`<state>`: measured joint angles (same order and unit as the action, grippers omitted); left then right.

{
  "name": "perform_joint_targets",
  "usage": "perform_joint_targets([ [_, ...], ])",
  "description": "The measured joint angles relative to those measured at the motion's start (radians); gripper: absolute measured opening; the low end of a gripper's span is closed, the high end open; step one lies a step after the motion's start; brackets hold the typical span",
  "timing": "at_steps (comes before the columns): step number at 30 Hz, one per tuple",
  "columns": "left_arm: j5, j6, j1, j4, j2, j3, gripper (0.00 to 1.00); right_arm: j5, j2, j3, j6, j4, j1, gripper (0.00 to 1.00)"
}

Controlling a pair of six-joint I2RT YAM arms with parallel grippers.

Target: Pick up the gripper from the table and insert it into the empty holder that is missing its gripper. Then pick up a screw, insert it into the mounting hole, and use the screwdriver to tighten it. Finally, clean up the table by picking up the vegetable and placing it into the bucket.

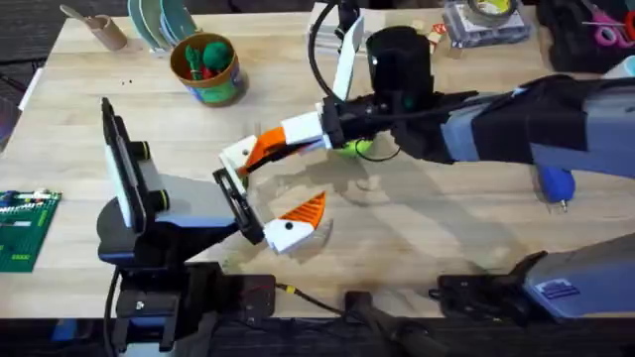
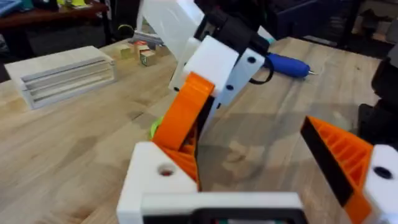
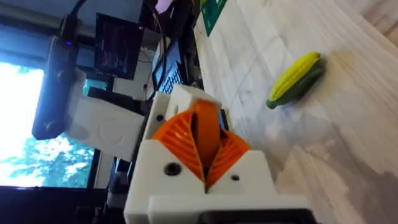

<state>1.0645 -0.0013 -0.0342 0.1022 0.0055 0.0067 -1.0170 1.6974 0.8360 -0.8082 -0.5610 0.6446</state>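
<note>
right pincer (image 1: 260,151) pinches the gripper (image 2: 180,118) at the holder (image 2: 152,180); left pincer (image 1: 270,206) wide. it's light, stiff, probably slippery, so grip its flat sides.

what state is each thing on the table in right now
right hand: shut on the orange tip
orange tip: held, pressed against the holder
holder: orange tip not clearly seated
left hand: open
screwdriver: lying on the table, untouched
toy corn: lying on the table
bucket: upright, green and red toys inside
</note>
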Motion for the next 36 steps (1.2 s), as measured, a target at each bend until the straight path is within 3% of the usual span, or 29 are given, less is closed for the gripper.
perform_joint_targets([
  [5, -0.023, 0.016, -0.005, -0.002, 0.0, 0.0, 0.993, 0.022, 0.018, -0.002, 0.0, -0.072, 0.01, 0.008],
  [19, -0.046, 0.006, -0.012, -0.004, 0.0, 0.0, 0.993, 0.07, 0.018, -0.001, 0.001, -0.065, 0.033, 0.019],
  [27, -0.017, 0.006, -0.009, -0.002, 0.0, 0.0, 0.993, -0.005, 0.017, -0.001, 0.005, -0.04, 0.008, 0.226],
  [28, -0.005, 0.009, -0.007, -0.001, 0.0, 0.0, 0.993, -0.024, 0.018, -0.001, 0.004, -0.037, 0.004, 0.295],
  [32, 0.067, 0.023, 0.025, 0.013, 0.0, 0.0, 0.993, -0.133, 0.018, -0.001, 0.007, -0.037, 0.009, 0.723],
  [34, 0.082, 0.025, 0.027, 0.014, 0.0, 0.0, 0.993, -0.185, 0.018, -0.001, 0.008, -0.037, 0.007, 0.843],
  [36, 0.092, 0.027, 0.027, 0.016, 0.0, 0.0, 0.993, -0.224, 0.018, -0.001, 0.007, -0.037, 0.0, 0.881],
])
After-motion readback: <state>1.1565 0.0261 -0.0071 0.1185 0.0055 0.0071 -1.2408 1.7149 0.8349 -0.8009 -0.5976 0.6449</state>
